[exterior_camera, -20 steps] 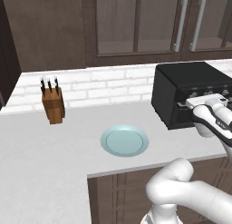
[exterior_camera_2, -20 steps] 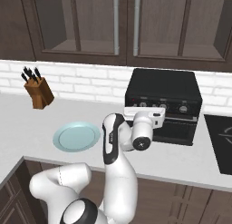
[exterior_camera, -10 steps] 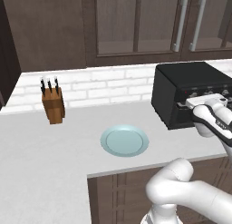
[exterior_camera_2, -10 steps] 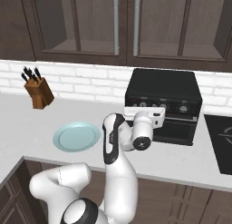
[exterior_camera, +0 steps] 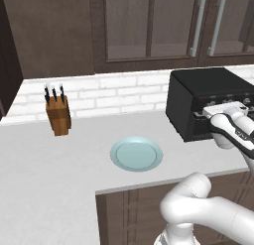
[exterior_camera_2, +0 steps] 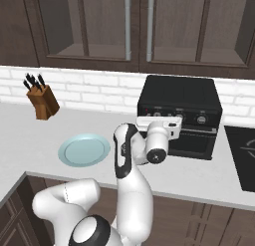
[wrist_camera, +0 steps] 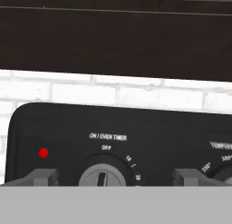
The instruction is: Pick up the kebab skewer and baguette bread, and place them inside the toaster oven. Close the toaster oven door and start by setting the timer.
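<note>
You face a pale grey countertop [exterior_camera: 44, 164] backed by a white brick backsplash [exterior_camera: 109, 92]. Dark wood wall cabinets [exterior_camera_2: 94, 26] with silver bar handles [exterior_camera_2: 127, 22] fill twelve o'clock. A black cooktop [exterior_camera_2: 243, 155] sits at three o'clock, and dark lower cabinets [exterior_camera: 129, 214] sit at six.

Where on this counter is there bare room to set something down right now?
Wide bare counter lies between the knife block and the plate, running forward to the near edge. A narrower strip sits between the plate and the toaster oven. In front of the oven it is crowded: the open gripper hangs at the timer knob.
</note>
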